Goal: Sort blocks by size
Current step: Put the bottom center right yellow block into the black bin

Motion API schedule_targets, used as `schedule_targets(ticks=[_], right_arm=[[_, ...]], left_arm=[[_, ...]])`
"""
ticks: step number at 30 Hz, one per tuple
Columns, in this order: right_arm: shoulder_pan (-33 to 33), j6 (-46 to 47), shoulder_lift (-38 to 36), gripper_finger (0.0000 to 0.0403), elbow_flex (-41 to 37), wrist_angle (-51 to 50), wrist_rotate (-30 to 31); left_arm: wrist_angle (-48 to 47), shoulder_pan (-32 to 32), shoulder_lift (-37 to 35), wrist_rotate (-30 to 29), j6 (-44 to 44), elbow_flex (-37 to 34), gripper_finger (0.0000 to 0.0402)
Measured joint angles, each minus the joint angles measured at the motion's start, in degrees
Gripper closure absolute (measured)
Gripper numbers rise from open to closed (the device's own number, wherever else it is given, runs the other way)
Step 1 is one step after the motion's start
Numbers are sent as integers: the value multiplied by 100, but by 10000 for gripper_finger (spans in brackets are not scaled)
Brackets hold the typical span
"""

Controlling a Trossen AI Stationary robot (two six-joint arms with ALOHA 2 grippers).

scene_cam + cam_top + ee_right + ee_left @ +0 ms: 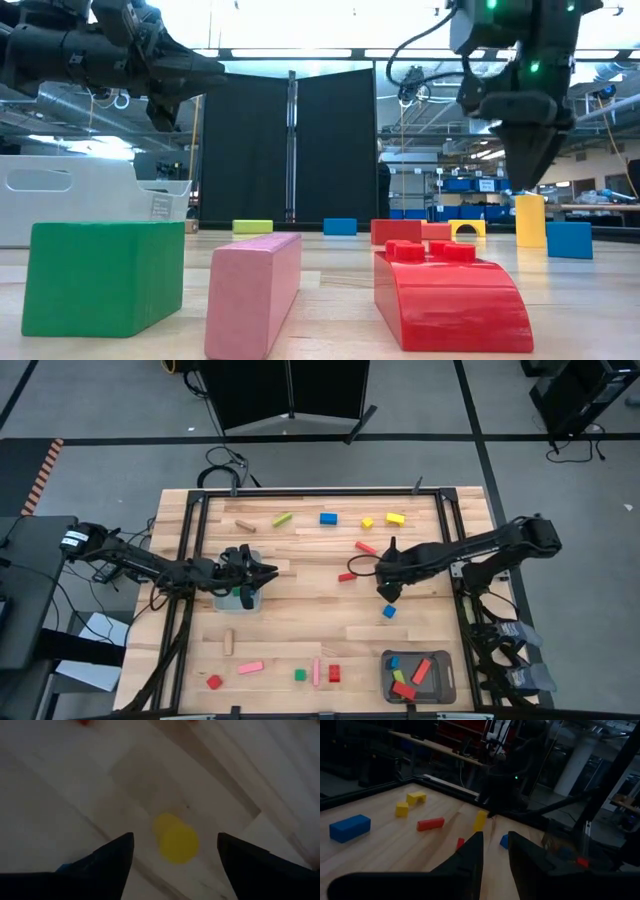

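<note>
The right gripper [389, 590] hangs over the middle right of the wooden table [300, 620], pointing down, its two dark fingers [107, 862] spread wide with nothing between them. Directly beneath the gap stands a yellow cylinder [176, 840], upright on the boards and untouched; in the low view the same yellow piece [530, 220] stands just below the gripper's tip. A small blue cube [389, 611] lies at about six o'clock from this gripper, near it. At twelve o'clock from the table's centre, along the far edge, lie a blue block [328, 518], a yellow-green bar [282, 519], two yellow blocks [395, 518] and a plain wood bar [245, 526]. The left gripper [262, 572] hovers above a pale tray [238, 600] at nine o'clock from the centre; its fingers [470, 857] stand only a narrow way apart and hold nothing visible. A dark grey tray [448, 682] at five o'clock holds red, blue and green blocks. Along the near edge at six o'clock lie a red cube [214, 682], a pink bar [250, 668], a green cube [299, 675], an upright-lying pink bar [316, 672] and a red block [334, 674].
</note>
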Motion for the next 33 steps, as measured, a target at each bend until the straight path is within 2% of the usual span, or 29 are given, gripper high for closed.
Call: schedule_targets(ticks=[5, 11, 22, 28, 33], right_arm=[[-164, -147, 248, 94, 0, 15, 64], [-323, -333, 407, 100, 0, 51, 24], [-371, -490, 479, 111, -358, 396, -411], [-371, -567, 479, 133, -570, 973, -420], [-371, -583, 476, 165, -654, 980, -490]], left_arm=[[-2, -2, 2, 7, -1, 0, 305], [-4, -2, 4, 17, 0, 0, 305], [-57, -2, 7, 17, 0, 0, 305], [-59, -2, 7, 17, -1, 0, 305], [-58, -2, 7, 17, -2, 0, 305]])
